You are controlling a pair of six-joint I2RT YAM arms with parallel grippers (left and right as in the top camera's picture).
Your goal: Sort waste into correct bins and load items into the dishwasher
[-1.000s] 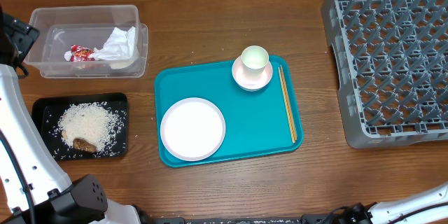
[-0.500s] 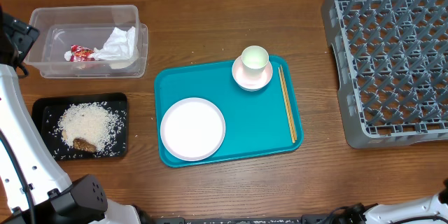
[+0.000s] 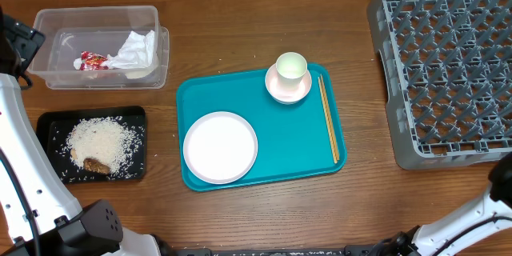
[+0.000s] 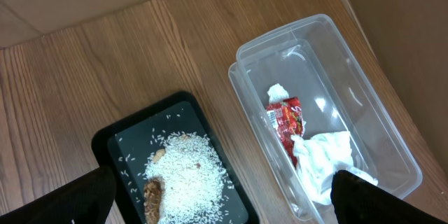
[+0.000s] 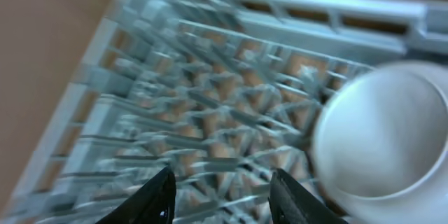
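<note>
The clear tub [image 3: 102, 46] holds the crumpled napkin [image 3: 136, 49] and the red-and-white wrapper [image 3: 92, 61]. Rice [image 3: 101, 141] and a brown scrap [image 3: 96, 164] lie in the black tray [image 3: 50, 125]. On the teal tray [image 3: 292, 140] sit the plate [image 3: 220, 147], the cup [image 3: 291, 66] on its saucer [image 3: 288, 88], and the chopsticks [image 3: 329, 119]. My left gripper [image 4: 224, 206] hangs wide open above the black tray [image 4: 112, 140] and the tub [image 4: 371, 119]. Over the grey rack [image 5: 203, 105], my right gripper [image 5: 224, 199] is open and empty, with a pale bowl [image 5: 388, 136] to its right.
The grey rack [image 3: 448, 68] fills the right side of the table. My right arm [image 3: 480, 208] comes in at the bottom right corner, below the rack. My left arm [image 3: 20, 152] runs along the left edge beside the black tray.
My right arm has come further into the overhead view at the bottom right, rising toward the rack's near corner. The objects on the table have not moved.
</note>
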